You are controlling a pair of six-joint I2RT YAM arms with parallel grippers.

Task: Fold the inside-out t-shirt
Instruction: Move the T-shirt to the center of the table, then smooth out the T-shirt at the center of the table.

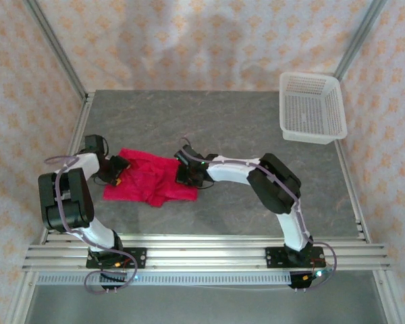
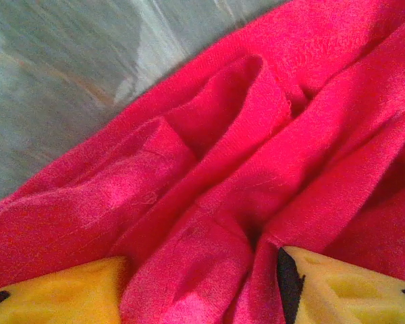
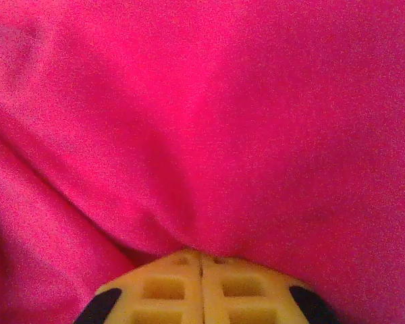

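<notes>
My right gripper [image 3: 201, 263] pinches the shirt [image 1: 145, 177] at its right edge; left gripper [image 2: 199, 287], spread, straddles a ridge, so closing could grab extra layers.

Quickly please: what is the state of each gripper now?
Left gripper: open, around a fold of the shirt.
Right gripper: closed, pinching the shirt.

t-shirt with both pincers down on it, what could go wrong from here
1. The left pincer stands open astride a thick bunched ridge of the t-shirt. Closing there would likely grab several layers at once and lift a wad.
2. The right pincer is shut with its tips against the cloth. Whether any cloth is pinched is unclear, so a pull might slip off.
</notes>
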